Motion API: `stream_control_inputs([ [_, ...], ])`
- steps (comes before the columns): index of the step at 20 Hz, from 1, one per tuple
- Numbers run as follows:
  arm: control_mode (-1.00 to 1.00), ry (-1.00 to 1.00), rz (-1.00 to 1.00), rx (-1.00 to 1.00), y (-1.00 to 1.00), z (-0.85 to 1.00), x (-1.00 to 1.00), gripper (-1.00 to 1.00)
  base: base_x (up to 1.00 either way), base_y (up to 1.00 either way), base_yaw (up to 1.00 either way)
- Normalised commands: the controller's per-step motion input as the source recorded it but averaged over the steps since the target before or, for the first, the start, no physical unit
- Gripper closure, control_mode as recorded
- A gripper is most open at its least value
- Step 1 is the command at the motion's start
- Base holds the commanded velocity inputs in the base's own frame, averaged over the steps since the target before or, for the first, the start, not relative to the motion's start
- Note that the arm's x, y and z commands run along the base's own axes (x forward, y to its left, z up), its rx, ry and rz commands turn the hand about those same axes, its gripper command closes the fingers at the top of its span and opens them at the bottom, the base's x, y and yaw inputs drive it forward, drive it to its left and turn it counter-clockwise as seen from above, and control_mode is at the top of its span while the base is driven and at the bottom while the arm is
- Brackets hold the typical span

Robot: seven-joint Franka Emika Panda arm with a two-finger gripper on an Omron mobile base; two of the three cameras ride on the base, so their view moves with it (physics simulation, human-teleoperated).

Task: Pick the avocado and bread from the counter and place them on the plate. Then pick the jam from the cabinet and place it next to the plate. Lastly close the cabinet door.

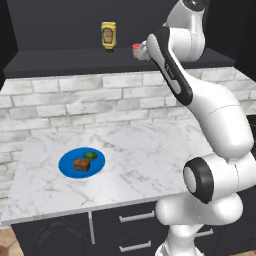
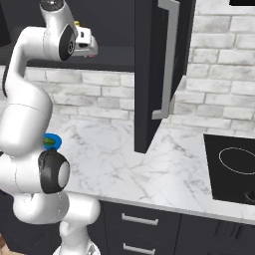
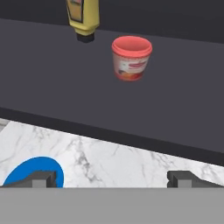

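The gripper, nearest in the hand view, has its jaws spread wide and empty, raised in front of the cabinet shelf. On that shelf the jam stands just beside the yellow bottle, apart from the fingertips. Below the cabinet, on the counter, the plate carries the bread and avocado, while the cabinet door stands swung open.
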Motion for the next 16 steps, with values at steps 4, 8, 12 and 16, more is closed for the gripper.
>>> stream_control_inputs([
  [4,-1.0,0.0,0.0,0.0,0.01,-0.07,0.22,-1.0,0.0,0.0,0.0],
  [8,-1.0,0.0,0.0,0.0,0.06,-0.04,0.24,-1.0,0.0,0.0,0.0],
  [12,-1.0,0.01,0.0,0.0,0.11,-0.06,0.3,-1.0,0.0,0.0,0.0],
  [16,-1.0,0.04,0.0,0.0,0.11,-0.04,0.35,-1.0,0.0,0.0,0.0],
])
